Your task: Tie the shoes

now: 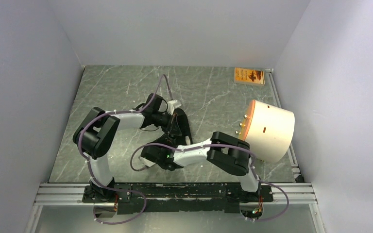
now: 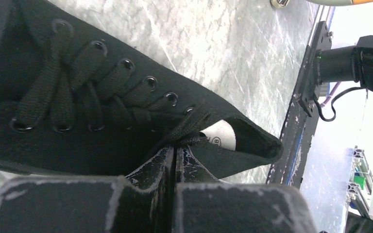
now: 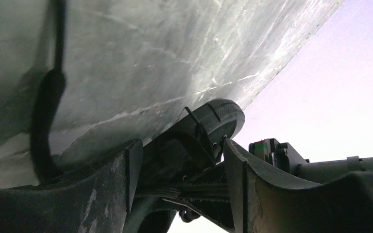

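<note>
The black shoe [image 1: 182,129] lies mid-table. It fills the left wrist view [image 2: 102,97], with its eyelets and crossed laces showing. My left gripper [image 1: 171,121] is over the shoe, and its jaws [image 2: 175,151] are pressed together on a black lace [image 2: 187,127] at the tongue's top. My right gripper [image 1: 149,158] sits low at the shoe's near left. Its jaws [image 3: 182,150] stand apart, and a flat black lace strand [image 3: 194,191] runs across the gap. The shoe's rubber end [image 3: 218,119] shows just beyond the fingers. Another lace length [image 3: 43,121] lies on the table.
A large cream-and-orange curved cylinder [image 1: 270,129] stands at the right, close to the right arm's elbow. A small orange box [image 1: 249,75] lies at the back right. Grey walls close in the marble table [image 1: 116,87] on three sides.
</note>
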`<act>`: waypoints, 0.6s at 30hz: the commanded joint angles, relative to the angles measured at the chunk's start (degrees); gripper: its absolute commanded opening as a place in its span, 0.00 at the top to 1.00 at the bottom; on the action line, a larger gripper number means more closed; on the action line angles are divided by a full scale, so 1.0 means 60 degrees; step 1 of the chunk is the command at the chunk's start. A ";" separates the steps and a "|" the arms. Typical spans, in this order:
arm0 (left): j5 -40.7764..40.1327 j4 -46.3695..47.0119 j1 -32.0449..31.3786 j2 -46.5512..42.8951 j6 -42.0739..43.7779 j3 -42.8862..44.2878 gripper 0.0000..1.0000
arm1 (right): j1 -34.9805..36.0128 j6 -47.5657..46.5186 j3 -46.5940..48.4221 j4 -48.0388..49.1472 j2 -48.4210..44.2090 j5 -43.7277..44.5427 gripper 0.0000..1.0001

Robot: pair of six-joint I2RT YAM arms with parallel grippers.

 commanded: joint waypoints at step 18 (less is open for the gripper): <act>0.0359 0.0213 0.0141 -0.0315 -0.0154 -0.0165 0.95 | -0.0514 0.2024 -0.0927 -0.0320 -0.3432 -0.5336 1.00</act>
